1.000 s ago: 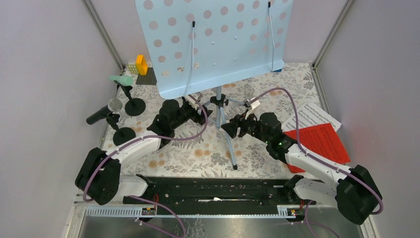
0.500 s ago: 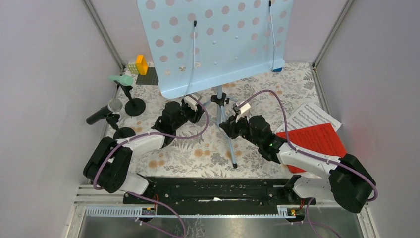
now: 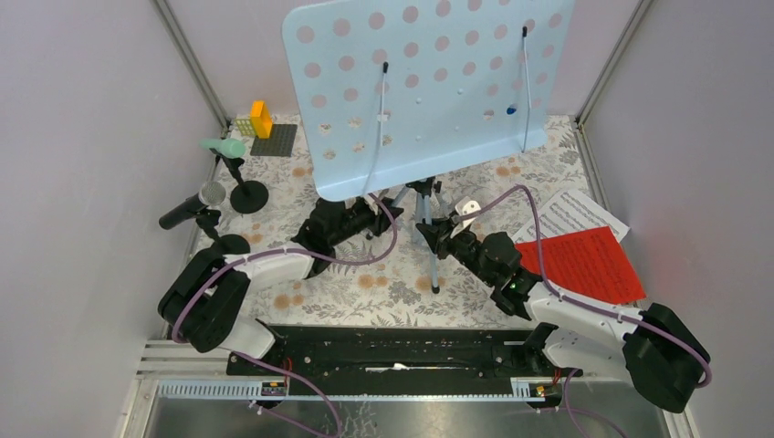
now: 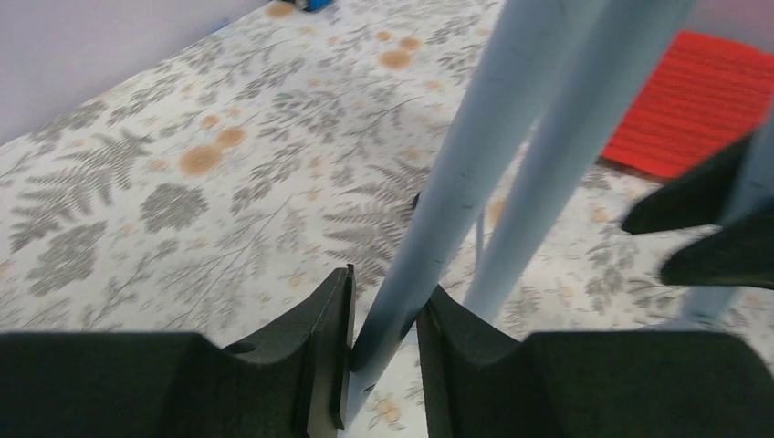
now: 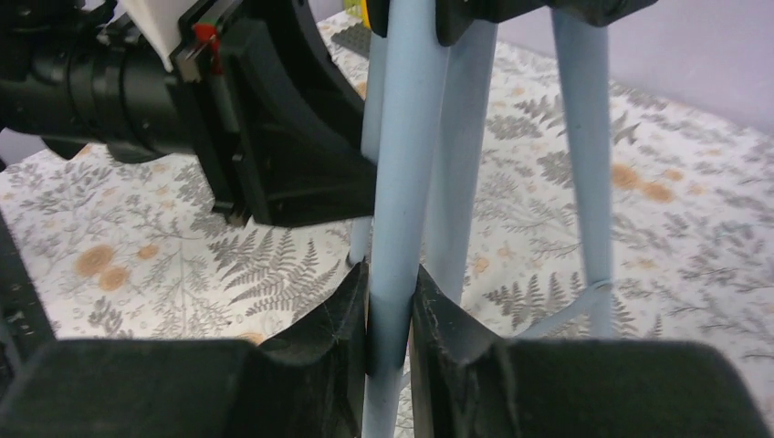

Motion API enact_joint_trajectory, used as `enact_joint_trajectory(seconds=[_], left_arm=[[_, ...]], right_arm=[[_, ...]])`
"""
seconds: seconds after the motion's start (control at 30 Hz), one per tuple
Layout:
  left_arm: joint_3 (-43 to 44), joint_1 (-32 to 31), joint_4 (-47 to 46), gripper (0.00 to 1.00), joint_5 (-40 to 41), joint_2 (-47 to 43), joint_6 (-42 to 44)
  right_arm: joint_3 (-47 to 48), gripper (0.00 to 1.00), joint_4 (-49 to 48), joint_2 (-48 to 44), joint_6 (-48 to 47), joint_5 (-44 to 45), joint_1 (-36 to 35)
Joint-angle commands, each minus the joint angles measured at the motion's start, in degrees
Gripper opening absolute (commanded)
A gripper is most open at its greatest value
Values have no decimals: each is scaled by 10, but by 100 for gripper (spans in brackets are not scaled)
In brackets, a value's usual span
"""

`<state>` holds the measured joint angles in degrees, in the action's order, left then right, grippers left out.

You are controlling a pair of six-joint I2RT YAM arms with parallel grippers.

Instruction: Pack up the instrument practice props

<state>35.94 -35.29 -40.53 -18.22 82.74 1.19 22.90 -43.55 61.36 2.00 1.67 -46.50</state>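
Sheet-music rack (image 3: 429,91): left gripper (image 4: 384,306) is still part open around one leg, right gripper (image 5: 390,292) pinches one leg tightly.

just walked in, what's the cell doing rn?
Both arms are on the pale blue perforated sheet-music rack: the left claw is still part open around one of its tripod legs, and the right claw is shut on one. The mint-green microphone and black microphone sit in their black round-based holders at left; the red music sheet and white music sheet lie at right, not yet packed.

rack (image 3: 429,151) pale blue, perforated | sheet (image 3: 584,260) red | microphone (image 3: 224,146) mint-green | tablecloth (image 3: 383,283) fern-print
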Motion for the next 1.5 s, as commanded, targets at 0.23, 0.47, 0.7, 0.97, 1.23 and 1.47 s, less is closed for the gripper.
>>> enact_joint_trajectory(seconds=[0.23,0.47,0.7,0.97,1.23,1.47], left_arm=[[-40,-112,-68,17,-75,14,-96],[-45,-173,-81,25,-47,46,-105],[-46,-177,-95,25,-32,67,-118],[-20,-176,-56,0,-18,72,-113],[-22,-176,-55,0,-12,71,-113],[-19,-178,-54,0,-18,74,-115]], right_arm=[[-11,0,-4,-48,-170,39,-8],[-26,5,8,-69,-177,74,-8],[-37,14,27,-86,-160,83,-9],[-40,51,59,-122,-122,103,-8],[-46,75,68,-182,-41,135,-8],[-18,89,66,-188,0,103,-8]])
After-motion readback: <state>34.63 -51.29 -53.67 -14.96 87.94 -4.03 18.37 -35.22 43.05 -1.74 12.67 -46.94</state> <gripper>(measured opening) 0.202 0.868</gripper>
